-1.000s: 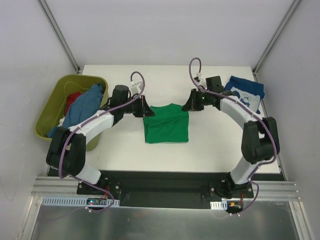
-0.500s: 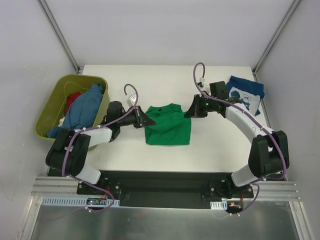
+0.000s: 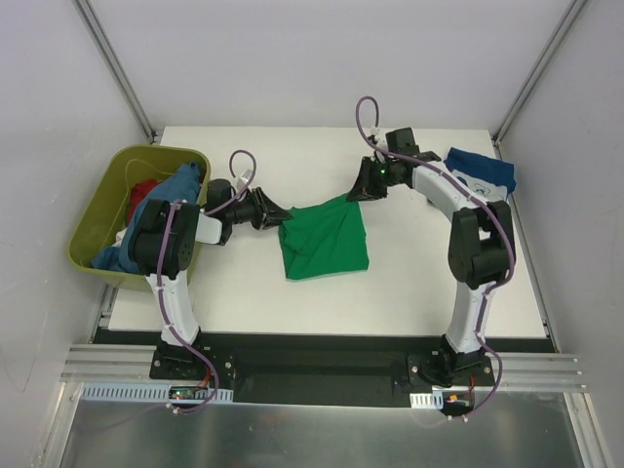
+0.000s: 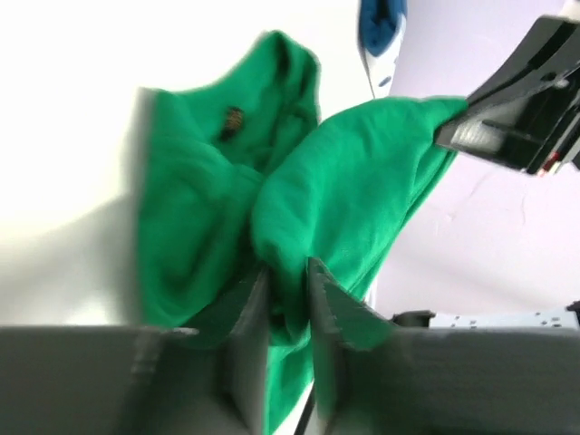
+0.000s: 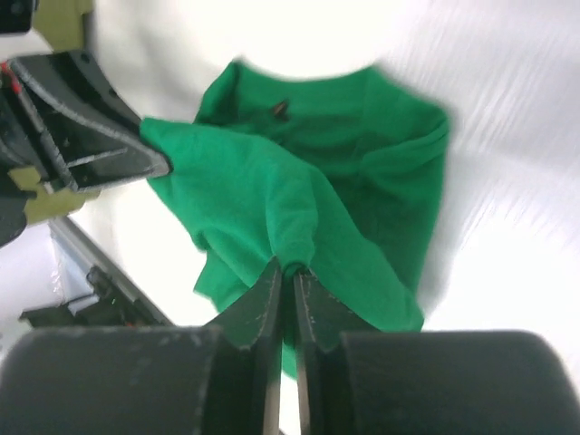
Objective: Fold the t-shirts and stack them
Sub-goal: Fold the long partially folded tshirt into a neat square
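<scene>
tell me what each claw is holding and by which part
Both hold the green t-shirt: the left claw pinches its far left corner, the right claw its far right corner.

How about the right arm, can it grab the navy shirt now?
Probably not yet: the right claw is shut on the green shirt. The navy shirt lies close by, nothing piled on it.

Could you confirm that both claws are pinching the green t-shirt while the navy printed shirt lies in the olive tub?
Not quite. The left claw and right claw do both pinch the green t-shirt, but the navy printed shirt lies on the table at its far right corner, outside the olive tub. The top external view shows this.
</scene>
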You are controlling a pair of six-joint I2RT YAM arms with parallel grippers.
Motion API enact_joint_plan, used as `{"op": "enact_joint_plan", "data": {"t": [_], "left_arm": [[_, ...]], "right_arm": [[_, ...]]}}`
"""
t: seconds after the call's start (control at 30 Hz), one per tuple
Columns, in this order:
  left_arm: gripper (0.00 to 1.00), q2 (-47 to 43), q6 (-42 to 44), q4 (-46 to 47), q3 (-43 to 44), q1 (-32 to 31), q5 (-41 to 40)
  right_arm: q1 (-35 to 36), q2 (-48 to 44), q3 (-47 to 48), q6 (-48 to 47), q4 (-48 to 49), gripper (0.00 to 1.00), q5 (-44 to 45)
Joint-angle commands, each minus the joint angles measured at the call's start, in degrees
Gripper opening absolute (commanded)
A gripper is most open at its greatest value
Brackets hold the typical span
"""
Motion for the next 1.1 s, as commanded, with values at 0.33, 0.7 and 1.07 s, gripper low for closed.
{"op": "enact_joint_plan", "data": {"t": [0.33,0.7,1.07], "left_arm": [[0.52,-7.78,17.30,-23.19,6.86,0.30,-11.60],[0.58,-17.40,22.25,-37.19,1.49,-9.80,-21.65],[0.63,-17.83,23.57,-42.28,1.23,-13.94,-29.30]], "right_arm": [[-0.40,12.07,14.30,0.52,-4.98,0.40,7.57],[-0.40,4.60,3.06,0.70,-2.52,0.55,7.22],[-0.40,0.82,-3.28,0.08,-0.06,0.62,5.81]]}}
